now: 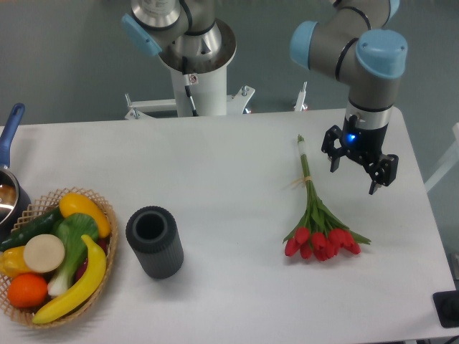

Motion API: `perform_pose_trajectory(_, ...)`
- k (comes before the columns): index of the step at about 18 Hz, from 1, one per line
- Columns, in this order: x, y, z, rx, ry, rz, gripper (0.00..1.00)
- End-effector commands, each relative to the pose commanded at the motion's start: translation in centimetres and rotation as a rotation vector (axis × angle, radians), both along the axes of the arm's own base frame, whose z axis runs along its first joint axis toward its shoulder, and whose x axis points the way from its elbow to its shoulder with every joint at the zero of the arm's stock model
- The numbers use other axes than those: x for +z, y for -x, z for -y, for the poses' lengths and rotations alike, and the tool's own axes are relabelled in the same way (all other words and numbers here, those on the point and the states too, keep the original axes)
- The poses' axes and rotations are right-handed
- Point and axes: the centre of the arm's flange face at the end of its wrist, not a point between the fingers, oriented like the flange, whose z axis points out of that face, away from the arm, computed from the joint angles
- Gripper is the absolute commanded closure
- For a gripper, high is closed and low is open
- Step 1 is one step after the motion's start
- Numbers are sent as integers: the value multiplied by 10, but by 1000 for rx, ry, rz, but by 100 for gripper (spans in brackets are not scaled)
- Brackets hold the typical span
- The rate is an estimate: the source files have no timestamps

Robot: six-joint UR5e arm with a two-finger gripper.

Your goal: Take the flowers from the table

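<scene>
Next we centre the gripper (356,170), jaws released, over the flowers' (316,218) stems on the surface (215,165).

Bright, even overhead light; soft shadows; slightly soft focus throughout.

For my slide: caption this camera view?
Open tool hovers right of the red tulips lying on the white table.

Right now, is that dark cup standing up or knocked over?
Standing upright: the dark cup shows its open mouth facing up on the table.
</scene>
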Motion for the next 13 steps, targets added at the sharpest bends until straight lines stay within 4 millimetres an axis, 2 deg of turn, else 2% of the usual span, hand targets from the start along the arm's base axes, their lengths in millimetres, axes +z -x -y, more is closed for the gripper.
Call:
perform_pose_trajectory(6, -4, 0, 0, 3, 7, 8, 0)
perform_pose_trajectory(11, -22, -16, 1, 10, 14, 53, 0)
perform_pose_trajectory(13, -22, -28, 1, 68, 5, 65, 0)
